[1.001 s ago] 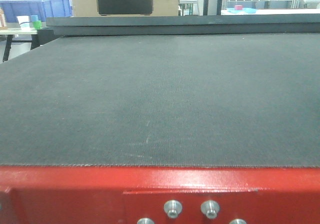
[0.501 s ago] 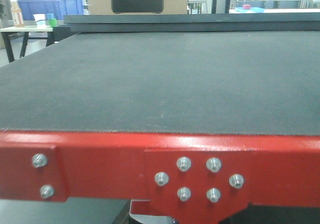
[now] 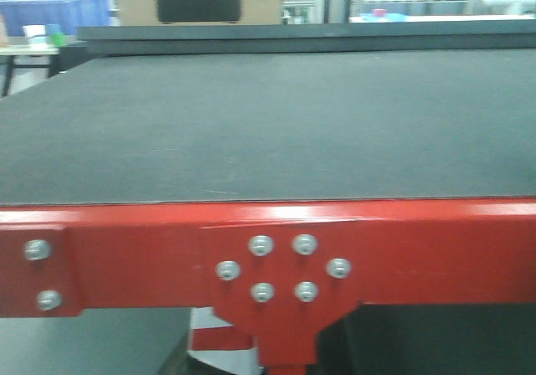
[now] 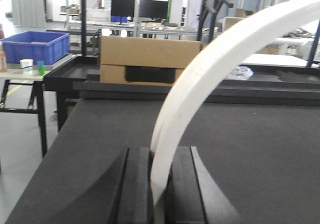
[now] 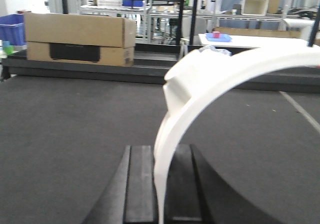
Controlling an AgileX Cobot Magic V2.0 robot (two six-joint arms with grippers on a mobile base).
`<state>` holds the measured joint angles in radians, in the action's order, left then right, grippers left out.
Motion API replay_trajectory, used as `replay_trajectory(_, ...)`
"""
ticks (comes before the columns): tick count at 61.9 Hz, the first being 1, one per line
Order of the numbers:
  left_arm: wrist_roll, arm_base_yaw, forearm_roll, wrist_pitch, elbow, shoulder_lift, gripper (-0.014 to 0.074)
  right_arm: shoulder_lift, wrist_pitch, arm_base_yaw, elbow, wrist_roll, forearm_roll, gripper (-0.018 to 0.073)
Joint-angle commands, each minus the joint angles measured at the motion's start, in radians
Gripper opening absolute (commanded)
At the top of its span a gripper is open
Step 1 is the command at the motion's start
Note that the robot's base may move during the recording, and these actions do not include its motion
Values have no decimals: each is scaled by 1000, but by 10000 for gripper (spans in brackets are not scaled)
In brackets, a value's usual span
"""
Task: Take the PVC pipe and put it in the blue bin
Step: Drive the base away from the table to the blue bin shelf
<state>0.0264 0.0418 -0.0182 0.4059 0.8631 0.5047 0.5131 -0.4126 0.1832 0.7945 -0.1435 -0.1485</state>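
Left hand (image 4: 159, 154): fingers closed against a white curved pipe (image 4: 210, 69), one to each side, no gap showing; the pipe rises from between them and arcs up and away to the right of this hand, out past the edge of its view.

Right hand (image 5: 160, 151): likewise closed on a white pipe (image 5: 200, 84), which climbs from the fingers and bends off to the right, with a thicker stepped part just above the grip; whether both hands share one length or hold two I cannot tell.

Black mat (image 4: 250, 149): under and ahead of both hands; nothing lying on it that I can see; the pipe's visible run stands above it, not resting on it.

Cardboard box (image 4: 150, 59): straight ahead of the left hand, at the far end of the mat.

Blue bin (image 4: 35, 45): ahead and well off to the left of the left hand, on a side table (image 4: 15, 75) apart from the mat; far-left of the right hand too.

Progress, my judgement: grab done, pipe held firmly and raised; placing not yet begun, since the bin is well apart from both hands; left to do: carry the pipe leftward and forward to the bin, bring it over the rim, lower it, open the fingers; likely a move of the base as well as the arms.
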Motion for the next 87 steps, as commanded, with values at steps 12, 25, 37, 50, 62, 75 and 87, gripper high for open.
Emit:
replay_trajectory(12,-3,2,-3,-35,-1,-18,-111,-6,28,0,8,6,-12,-169)
replay_trajectory(25,-3,2,-3,-35,-1,-18,-111,-6,28,0,8,6,-12,-169)
replay_trajectory(37,-3,2,-3,-35,-1,-18,-111,-6,28,0,8,6,-12,-169)
replay_trajectory(50,-3,2,-3,-35,-1,-18,-111,-6,28,0,8,6,-12,-169)
replay_trajectory(62,-3,2,-3,-35,-1,-18,-111,-6,28,0,8,6,-12,-169)
replay_trajectory(75,-3,2,-3,-35,-1,-18,-111,-6,28,0,8,6,-12,-169)
replay_trajectory(87,-3,2,-3,-35,-1,-18,-111,-6,28,0,8,6,-12,-169)
